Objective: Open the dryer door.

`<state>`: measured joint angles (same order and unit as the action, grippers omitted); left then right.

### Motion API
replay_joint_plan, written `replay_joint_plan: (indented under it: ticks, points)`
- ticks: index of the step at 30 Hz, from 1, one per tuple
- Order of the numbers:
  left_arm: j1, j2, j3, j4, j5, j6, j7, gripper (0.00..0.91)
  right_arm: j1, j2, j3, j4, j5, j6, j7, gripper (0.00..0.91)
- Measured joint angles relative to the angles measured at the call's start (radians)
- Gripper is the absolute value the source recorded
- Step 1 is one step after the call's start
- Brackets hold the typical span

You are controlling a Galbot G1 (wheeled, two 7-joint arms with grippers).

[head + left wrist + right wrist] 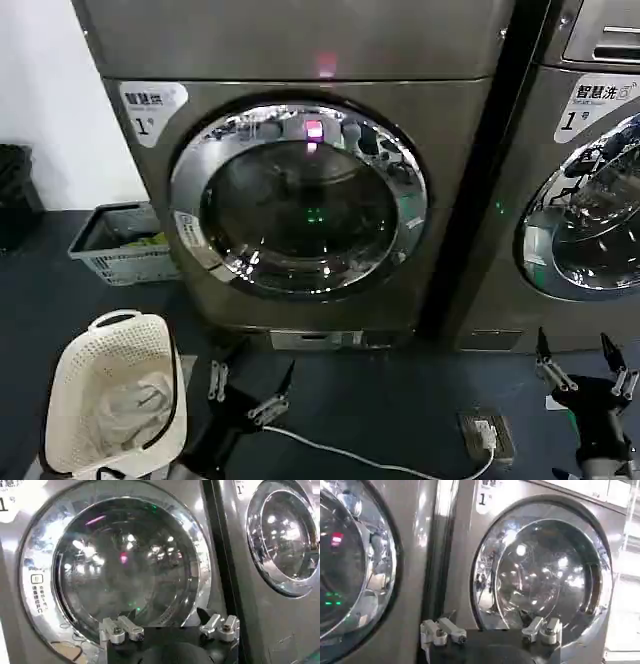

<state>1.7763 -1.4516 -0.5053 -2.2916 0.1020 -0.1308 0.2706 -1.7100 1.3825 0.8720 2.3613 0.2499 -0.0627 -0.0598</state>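
Observation:
The dryer (300, 60) stands straight ahead, its round chrome-rimmed glass door (300, 200) shut flat against the grey front. My left gripper (250, 385) hovers low over the dark floor, below and slightly left of the door, fingers open with nothing between them. From the left wrist the same door (120, 565) looms large beyond the open left gripper (170, 622). My right gripper (580, 365) hangs open near the floor at the far right, in front of a second machine. In the right wrist view, the right gripper (490, 627) faces that machine's door (545, 570).
A white laundry basket (115, 390) holding cloth sits at the lower left. A grey crate (120, 245) stands beside the dryer. A power strip (485, 435) with a white cable (350, 455) lies on the floor between the arms. A black bin (15, 190) is at the far left.

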Motion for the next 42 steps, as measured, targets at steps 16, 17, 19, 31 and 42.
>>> replay_joint_plan:
  ticks: [16, 17, 19, 31, 42]
  points:
    - [0.051, -0.004, -0.027, -0.045, -0.003, -0.034, 0.025, 0.907, 0.297, -0.432, -0.295, -0.170, 0.172, 0.046, -0.190, 0.907]
    - [0.054, -0.005, -0.034, -0.046, -0.005, -0.034, 0.025, 0.907, 0.327, -0.452, -0.319, -0.185, 0.179, 0.049, -0.193, 0.907]
    - [0.059, -0.007, -0.044, -0.049, -0.008, -0.035, 0.026, 0.907, 0.391, -0.489, -0.374, -0.219, 0.187, 0.055, -0.200, 0.907]
    - [0.111, -0.030, -0.101, -0.095, -0.004, -0.035, 0.027, 0.907, 0.794, -0.546, -0.705, -0.394, 0.247, 0.058, -0.222, 0.907]
    - [0.144, -0.049, -0.123, -0.126, 0.012, -0.036, 0.030, 0.907, 1.085, -0.493, -0.965, -0.521, 0.284, 0.047, -0.199, 0.907]
